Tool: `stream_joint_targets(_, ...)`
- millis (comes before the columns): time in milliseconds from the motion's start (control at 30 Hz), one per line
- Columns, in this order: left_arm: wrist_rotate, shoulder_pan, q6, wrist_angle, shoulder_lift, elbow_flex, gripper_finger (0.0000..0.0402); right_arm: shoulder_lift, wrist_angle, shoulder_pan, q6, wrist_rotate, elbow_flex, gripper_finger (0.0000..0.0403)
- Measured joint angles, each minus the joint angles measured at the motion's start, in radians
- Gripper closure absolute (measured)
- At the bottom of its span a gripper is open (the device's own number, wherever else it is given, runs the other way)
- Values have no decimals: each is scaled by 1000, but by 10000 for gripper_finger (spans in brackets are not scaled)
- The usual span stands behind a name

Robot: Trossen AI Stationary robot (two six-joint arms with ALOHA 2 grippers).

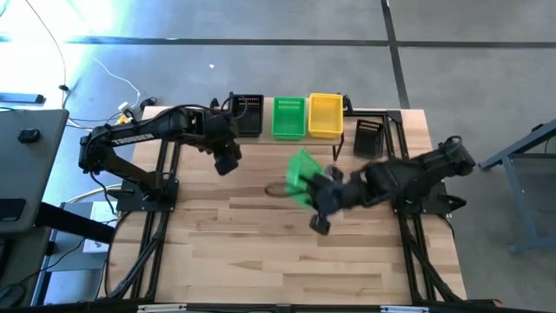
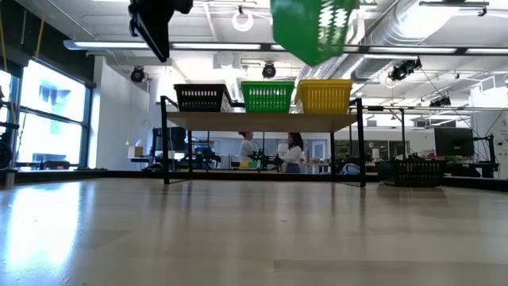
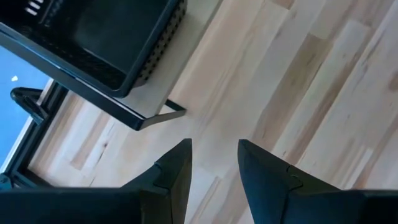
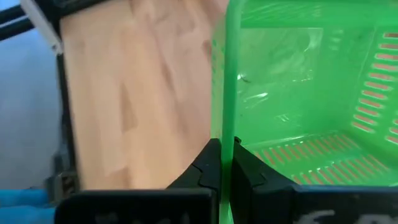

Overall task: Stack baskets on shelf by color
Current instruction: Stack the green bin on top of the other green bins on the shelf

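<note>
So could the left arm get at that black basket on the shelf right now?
Probably yes: its open, empty end effector hangs just in front of the black basket, nothing between.

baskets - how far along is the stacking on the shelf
Not done yet: the shelf holds a black basket stack, a green basket stack and a yellow basket stack, side by side. In hand: the right gripper is shut on the wall of a green basket, lifted above the table. Left: that one, plus a loose black basket on the table. The left gripper hangs open and empty near the black stack.
</note>
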Motion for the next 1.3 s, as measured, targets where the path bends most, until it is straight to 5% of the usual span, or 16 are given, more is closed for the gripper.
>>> stream_joint_targets(667,0,15,-22,1,0,0,282,2,-19,-466,-780,38,256,403)
stream_joint_targets(1000,1,15,-49,2,0,0,282,81,-60,-633,-989,-18,339,403)
stream_joint_targets(1300,1,15,-98,22,0,0,282,224,-236,-662,-1009,-58,485,403)
